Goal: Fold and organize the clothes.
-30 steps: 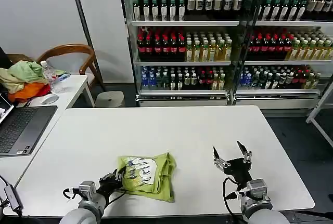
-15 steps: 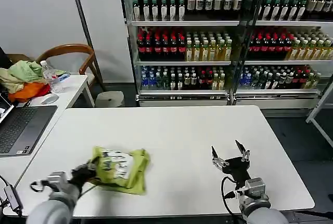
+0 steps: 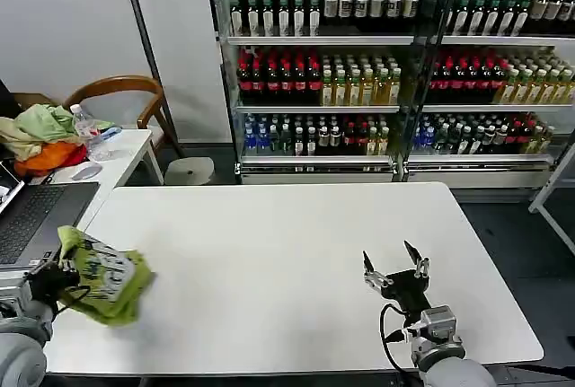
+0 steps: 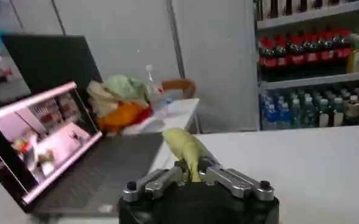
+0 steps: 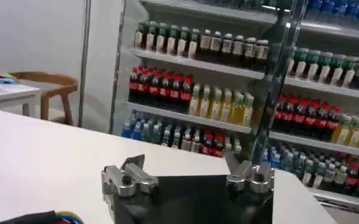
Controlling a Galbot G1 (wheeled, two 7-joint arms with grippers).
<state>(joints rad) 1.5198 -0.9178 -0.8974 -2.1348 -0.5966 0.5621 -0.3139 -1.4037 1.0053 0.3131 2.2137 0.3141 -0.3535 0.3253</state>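
The clothes are a lime yellow-green T-shirt (image 3: 106,281) folded into a small bundle with a pale marked patch on its top face. It hangs at the front left edge of the white table (image 3: 287,243). My left gripper (image 3: 56,277) is shut on the bundle's left side. In the left wrist view, a fold of the shirt (image 4: 184,148) rises from between the shut fingers of the left gripper (image 4: 191,173). My right gripper (image 3: 393,267) stands open over the table's front right, apart from the shirt. Nothing is between its spread fingers, as the right wrist view of the gripper (image 5: 188,171) shows.
An open laptop (image 3: 36,221) lies on the side table just left of the bundle. Farther back are a mouse (image 3: 87,171), a water bottle (image 3: 85,125) and a pale green and orange garment heap (image 3: 40,140). A wooden chair (image 3: 121,95) and drink shelves (image 3: 359,73) stand behind.
My left gripper has carried the folded shirt from the table's front middle leftwards to its left edge. The right gripper has barely moved and stays open.
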